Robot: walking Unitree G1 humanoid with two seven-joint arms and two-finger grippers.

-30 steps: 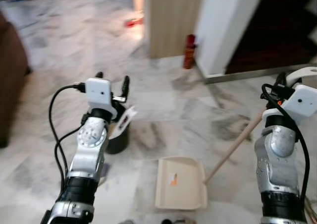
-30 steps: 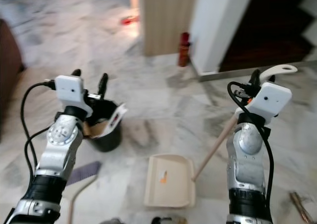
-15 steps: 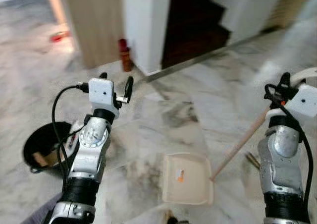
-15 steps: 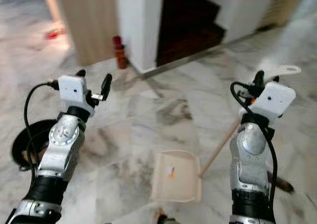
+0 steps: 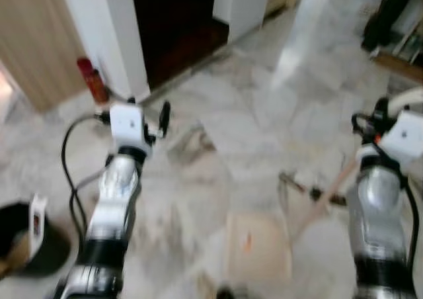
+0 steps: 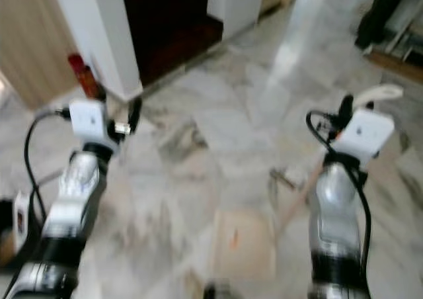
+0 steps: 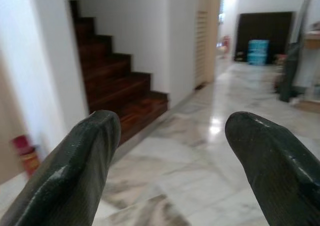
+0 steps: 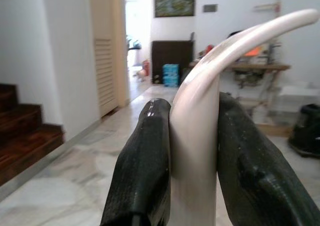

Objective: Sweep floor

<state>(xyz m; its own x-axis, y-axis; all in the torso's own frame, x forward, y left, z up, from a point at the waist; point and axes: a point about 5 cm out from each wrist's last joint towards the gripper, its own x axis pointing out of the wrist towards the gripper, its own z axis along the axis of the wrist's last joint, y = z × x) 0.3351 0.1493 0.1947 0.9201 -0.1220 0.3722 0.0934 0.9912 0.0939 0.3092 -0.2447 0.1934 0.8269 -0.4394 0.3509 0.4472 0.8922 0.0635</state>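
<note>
A cream dustpan (image 5: 258,247) lies flat on the marble floor between my two arms. Its long wooden stick (image 5: 325,201) slants up to my right gripper (image 8: 192,111), which is shut on the curved cream handle (image 8: 235,41) at the stick's top. That gripper (image 5: 384,108) is raised at the right in the eye views. My left gripper (image 5: 148,106) is held up at the left, open, with nothing between its fingers (image 7: 75,166). The eye views are blurred.
A black bin (image 5: 26,246) with a white tag stands on the floor at the lower left. A red bottle (image 5: 92,81) stands by the white wall. Dark wooden stairs (image 7: 120,86) rise behind it. Dark sticks (image 5: 301,185) lie near the dustpan's stick. A dark bag (image 5: 386,11) is far right.
The whole view has swung right: the bin has slid to the left edge, and the stairs and a further room have come in. Both arms keep their pose.
</note>
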